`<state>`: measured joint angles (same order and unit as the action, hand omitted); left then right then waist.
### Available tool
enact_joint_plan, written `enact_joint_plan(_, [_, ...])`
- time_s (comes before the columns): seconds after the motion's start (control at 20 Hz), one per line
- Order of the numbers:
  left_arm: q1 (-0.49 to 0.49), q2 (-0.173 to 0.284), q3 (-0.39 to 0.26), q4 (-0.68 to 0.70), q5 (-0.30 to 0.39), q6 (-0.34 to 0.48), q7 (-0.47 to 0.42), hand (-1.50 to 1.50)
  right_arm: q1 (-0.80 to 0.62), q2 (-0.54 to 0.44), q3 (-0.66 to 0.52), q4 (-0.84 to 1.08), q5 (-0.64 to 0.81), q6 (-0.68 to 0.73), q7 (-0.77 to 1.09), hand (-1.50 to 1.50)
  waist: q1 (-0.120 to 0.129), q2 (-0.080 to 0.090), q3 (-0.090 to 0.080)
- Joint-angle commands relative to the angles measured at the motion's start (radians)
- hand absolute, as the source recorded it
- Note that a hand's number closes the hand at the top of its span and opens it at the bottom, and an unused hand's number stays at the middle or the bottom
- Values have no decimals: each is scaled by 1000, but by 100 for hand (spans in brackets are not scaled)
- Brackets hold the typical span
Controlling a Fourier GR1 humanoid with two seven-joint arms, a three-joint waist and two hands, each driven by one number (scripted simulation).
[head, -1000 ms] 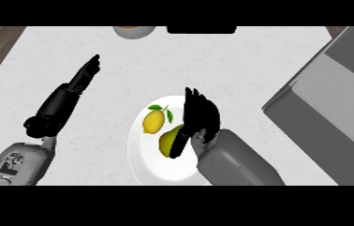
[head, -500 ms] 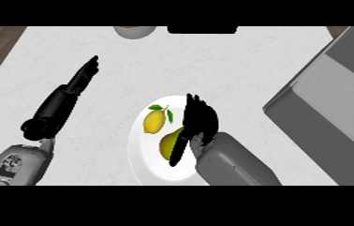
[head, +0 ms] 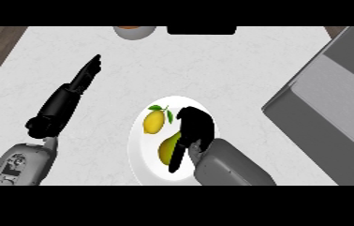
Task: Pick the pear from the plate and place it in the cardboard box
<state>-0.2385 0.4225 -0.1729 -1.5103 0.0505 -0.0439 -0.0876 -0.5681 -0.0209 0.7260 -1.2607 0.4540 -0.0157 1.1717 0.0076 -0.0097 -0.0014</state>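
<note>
the pear (head: 168, 147) lies on the white plate (head: 145, 166) beside a lemon (head: 154, 121), the right hand (head: 195, 129) curling over it, thumb down its side; whether it's gripped i cannot tell. smooth, firm, probably rolls; best held round the belly.

pear (head: 168, 147) half hidden under right robot hand (head: 195, 129)
</note>
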Motion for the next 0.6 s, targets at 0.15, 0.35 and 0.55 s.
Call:
enact_joint_plan(0.15, [41,-14,6,-56,-17,-20,20,0,-9,20,86,47,119,-86,104,150,5,8,1])
enact_joint_plan(0.35, [-11,-3,47,-19,-6,-45,47,0,-5,-95,52,-8,138,46,-180,150,-7,9,2])
enact_joint_plan(0.55, [-19,-34,27,-3,-27,-11,25,0,-9,-262,139,-115,111,93,-566,150,-11,11,3])
